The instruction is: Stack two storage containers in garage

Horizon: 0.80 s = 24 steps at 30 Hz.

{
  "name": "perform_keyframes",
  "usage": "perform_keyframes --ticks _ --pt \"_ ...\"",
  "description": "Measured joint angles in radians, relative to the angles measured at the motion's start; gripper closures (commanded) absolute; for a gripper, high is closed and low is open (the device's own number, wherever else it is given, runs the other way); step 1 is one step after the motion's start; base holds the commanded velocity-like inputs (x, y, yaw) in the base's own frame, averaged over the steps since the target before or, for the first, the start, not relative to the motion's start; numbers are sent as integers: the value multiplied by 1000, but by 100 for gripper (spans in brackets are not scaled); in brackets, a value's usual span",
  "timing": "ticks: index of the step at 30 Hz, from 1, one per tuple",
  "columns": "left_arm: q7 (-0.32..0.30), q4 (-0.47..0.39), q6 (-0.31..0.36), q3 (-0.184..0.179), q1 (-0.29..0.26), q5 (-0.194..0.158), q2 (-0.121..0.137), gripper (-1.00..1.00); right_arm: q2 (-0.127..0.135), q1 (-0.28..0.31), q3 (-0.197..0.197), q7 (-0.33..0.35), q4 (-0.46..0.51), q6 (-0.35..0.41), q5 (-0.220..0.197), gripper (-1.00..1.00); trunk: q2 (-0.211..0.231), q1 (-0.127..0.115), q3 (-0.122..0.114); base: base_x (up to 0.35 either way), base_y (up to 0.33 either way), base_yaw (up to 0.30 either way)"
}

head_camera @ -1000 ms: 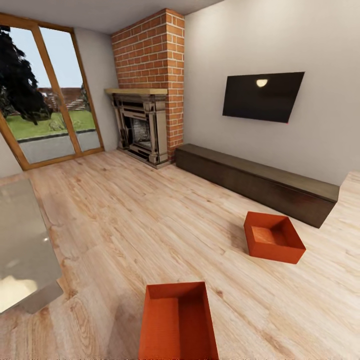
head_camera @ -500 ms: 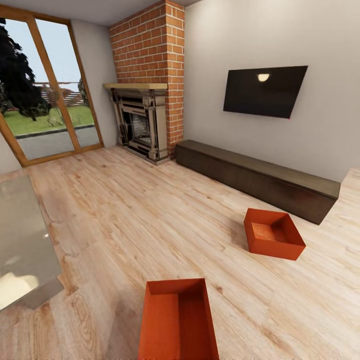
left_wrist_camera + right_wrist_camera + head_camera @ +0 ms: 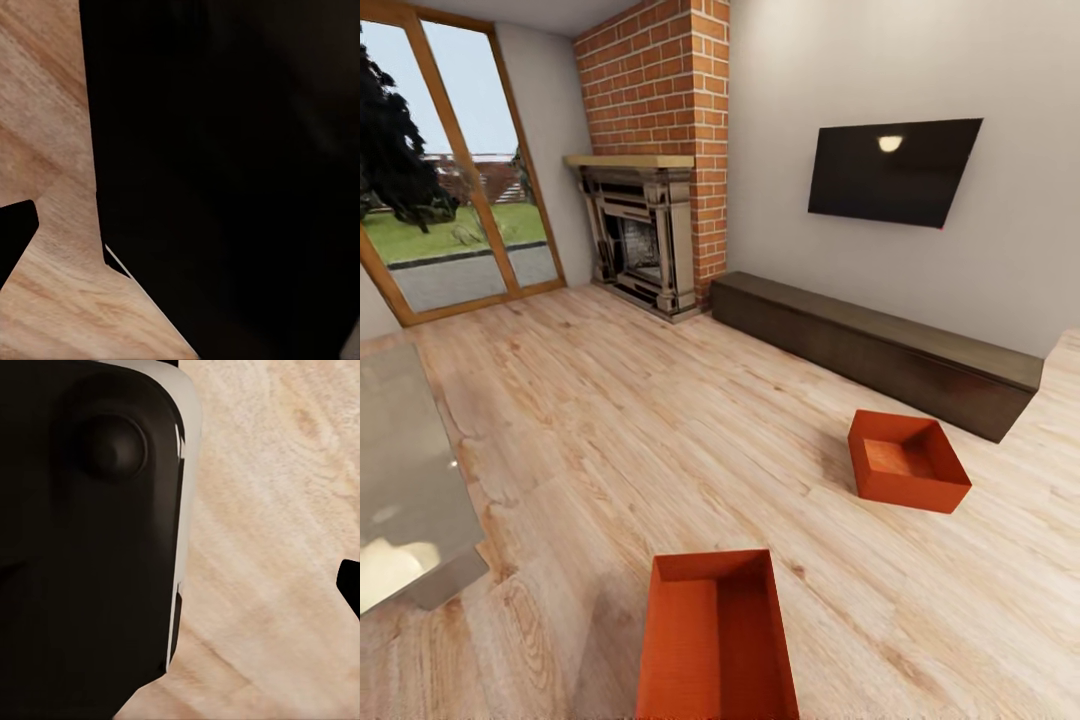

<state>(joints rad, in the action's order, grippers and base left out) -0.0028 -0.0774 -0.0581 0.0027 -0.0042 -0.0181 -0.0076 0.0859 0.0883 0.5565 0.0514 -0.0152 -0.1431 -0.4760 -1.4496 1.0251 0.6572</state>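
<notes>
Two orange-red open-topped storage containers rest on the light wood plank floor (image 3: 610, 430) of the living room. The nearer container (image 3: 717, 640) lies straight ahead at the bottom of the head view, its near end cut off by the frame. The farther container (image 3: 906, 462) sits to the right, just in front of the long low dark cabinet (image 3: 880, 350). In each wrist view a large black robot part (image 3: 225, 172) (image 3: 82, 532) hangs over the wood planks. A small dark tip shows at the edge of each; I cannot judge any finger gap from it.
A brick fireplace (image 3: 645, 235) stands at the back. A black TV (image 3: 890, 170) hangs on the right wall above the cabinet. Tall glass doors (image 3: 450, 180) fill the back left. A pale grey table (image 3: 405, 480) juts in at the left. Open floor lies between the containers.
The whole head picture has shifted slightly, so the camera has tilted a little downward. Both containers stay where they were on the floor.
</notes>
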Motion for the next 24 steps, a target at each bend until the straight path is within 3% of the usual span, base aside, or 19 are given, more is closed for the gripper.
perform_keyframes --ticks 24 --pt "0 0 0 0 0 0 0 -100 0 0 0 0 0 0 -1 -100 0 0 38 0 0 0"
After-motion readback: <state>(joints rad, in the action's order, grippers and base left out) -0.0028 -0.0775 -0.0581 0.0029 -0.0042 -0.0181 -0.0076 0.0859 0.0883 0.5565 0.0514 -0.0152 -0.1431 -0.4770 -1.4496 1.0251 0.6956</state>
